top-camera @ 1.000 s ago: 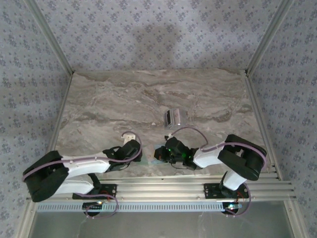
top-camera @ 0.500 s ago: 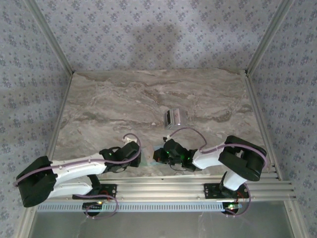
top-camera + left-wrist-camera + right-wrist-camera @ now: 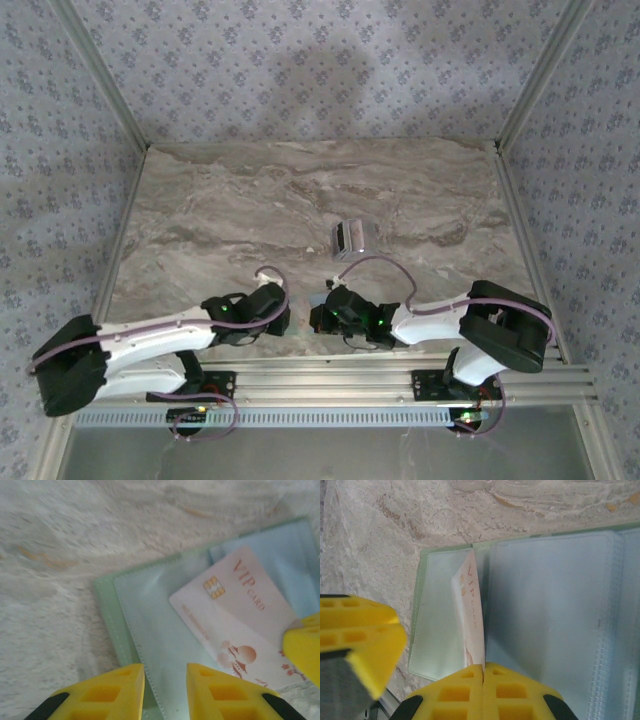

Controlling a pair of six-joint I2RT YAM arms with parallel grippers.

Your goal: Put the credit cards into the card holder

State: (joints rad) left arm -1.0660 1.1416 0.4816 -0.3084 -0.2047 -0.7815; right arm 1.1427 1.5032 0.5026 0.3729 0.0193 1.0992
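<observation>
Card (image 3: 235, 620), chip clear from left wrist, between tight right fingers (image 3: 455, 692); left fingers (image 3: 107, 695) narrow.

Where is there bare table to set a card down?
Bare: the table beyond the spare cards, and to both sides of them. Crowded: the near edge, where the left gripper and the right gripper, shut on a card, meet over the card holder.

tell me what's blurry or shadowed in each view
Left wrist: soft throughout, marble smeared, near fingers out of focus, though the vip card print reads. Right wrist: marble sharper, its fingers blurred. Top external: sharp, evenly lit, one broad soft shadow on the back wall.
</observation>
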